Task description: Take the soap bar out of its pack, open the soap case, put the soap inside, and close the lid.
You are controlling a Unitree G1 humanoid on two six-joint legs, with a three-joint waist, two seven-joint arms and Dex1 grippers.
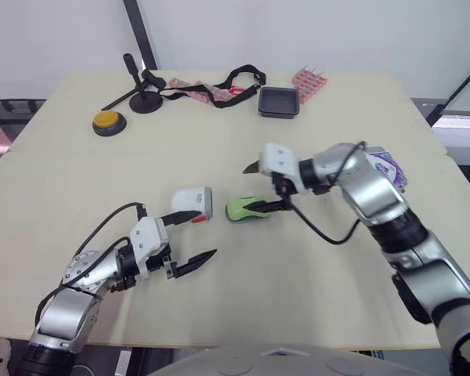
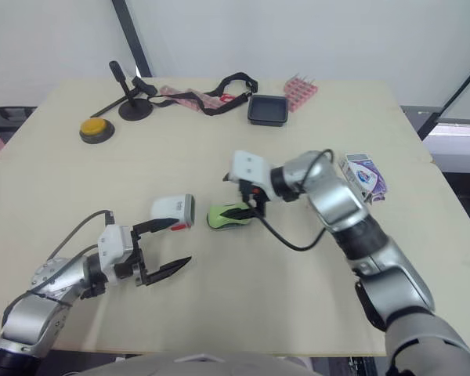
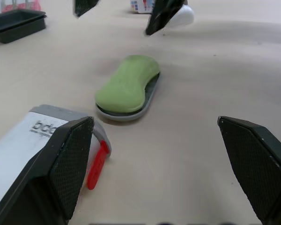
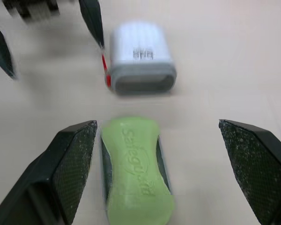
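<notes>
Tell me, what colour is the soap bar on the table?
The soap bar is light green, clearest in the right wrist view.

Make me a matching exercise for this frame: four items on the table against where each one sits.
Things:
1. green soap bar
2. white soap case
3. soap pack
4. yellow button

Places:
A. far left of the table
B. at the open right gripper
C. beside the open left gripper
D. right edge of the table

Pairs: 1-B, 2-C, 3-D, 4-A
</notes>
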